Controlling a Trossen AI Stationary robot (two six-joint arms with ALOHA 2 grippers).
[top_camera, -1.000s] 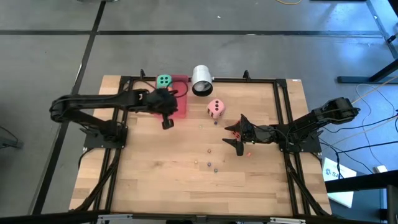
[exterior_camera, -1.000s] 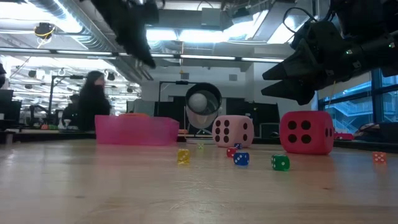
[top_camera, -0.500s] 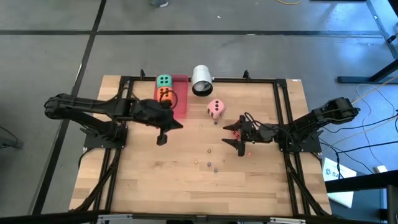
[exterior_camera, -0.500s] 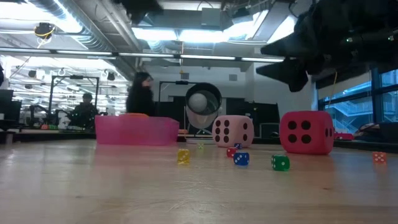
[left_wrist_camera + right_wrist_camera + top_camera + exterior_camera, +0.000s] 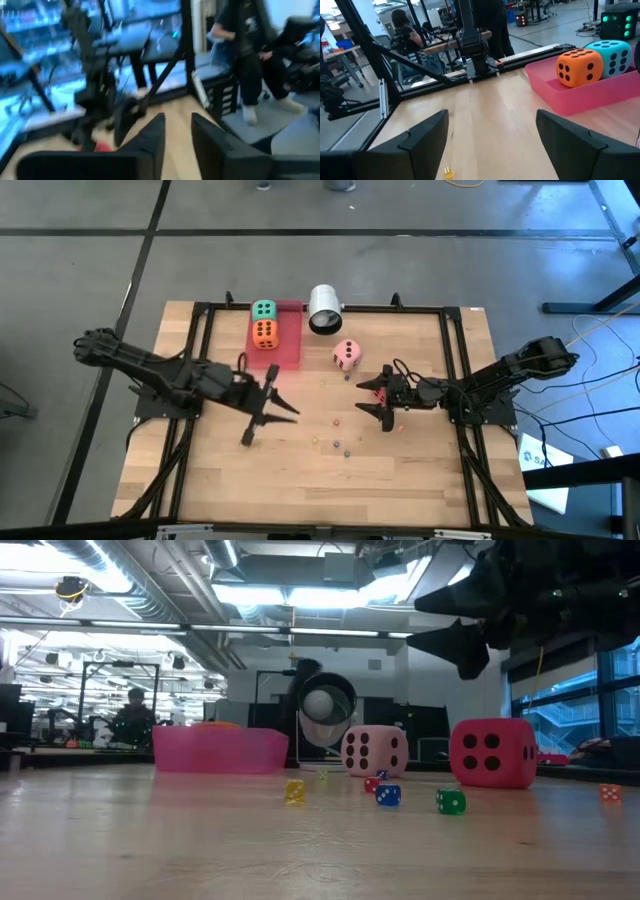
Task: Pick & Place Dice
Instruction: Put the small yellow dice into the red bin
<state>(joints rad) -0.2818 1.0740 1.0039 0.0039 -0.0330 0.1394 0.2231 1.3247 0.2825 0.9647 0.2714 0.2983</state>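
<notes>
The green die (image 5: 264, 309) and the orange die (image 5: 265, 333) sit in the pink tray (image 5: 291, 348) at the far middle of the table. The pink die (image 5: 347, 354) rests on the wood right of the tray. The red die (image 5: 492, 752) also rests on the wood, mostly hidden from above by my right gripper (image 5: 364, 399). That gripper hangs wide open above the die (image 5: 491, 116). My left gripper (image 5: 289, 411) is near the table's middle, pointing level toward the right. Its fingers (image 5: 177, 122) are a little apart, with nothing between them.
A white cylinder (image 5: 325, 308) lies at the far edge beside the tray. Several tiny coloured dice (image 5: 388, 796) are scattered on the wood between the grippers. A black frame (image 5: 455, 340) borders the table. A person (image 5: 245, 50) stands beyond the table.
My left gripper has swung away from above the pink tray toward the near edge and the table's middle, tipping up to level. The orange die, hidden under it before, now shows in the tray. My right gripper has tipped up a little above the red die.
</notes>
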